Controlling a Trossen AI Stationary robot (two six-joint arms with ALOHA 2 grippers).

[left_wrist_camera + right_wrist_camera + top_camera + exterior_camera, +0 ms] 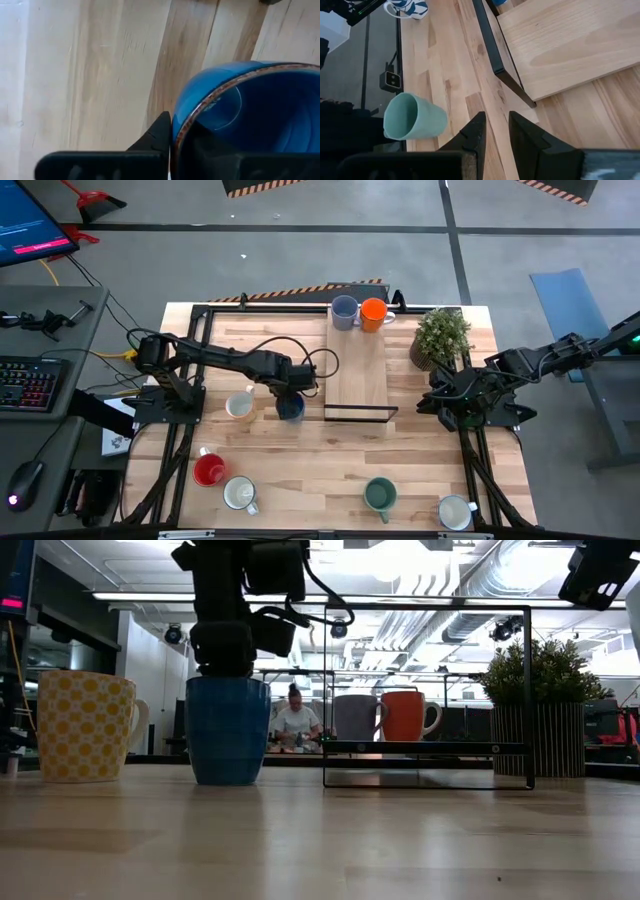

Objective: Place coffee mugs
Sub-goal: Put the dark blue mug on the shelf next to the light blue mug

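Observation:
A dark blue coffee mug (290, 409) stands upright on the table just left of the wooden rack (357, 370). My left gripper (290, 398) is down on it from above, shut on its rim. In the low view the gripper (226, 658) sits on top of the mug (228, 730). A grey-blue mug (345, 312) and an orange mug (373, 313) stand on the rack's far end. My right gripper (494, 135) waits above the table's right side, open, with nothing between its fingers. My left gripper holds the dark blue mug by its rim (186, 131). One finger (159, 136) is outside the wall and the other reaches down inside the mug. The fingers come from above, pointing down. The mug stands upright with its base on the table.
A cream mug with yellow dots (240, 404) stands close left of the blue one. Near the front edge are a red mug (209, 470), a white mug (240, 494), a green mug (380, 495) and another white mug (455, 512). A potted plant (440, 337) stands right of the rack.

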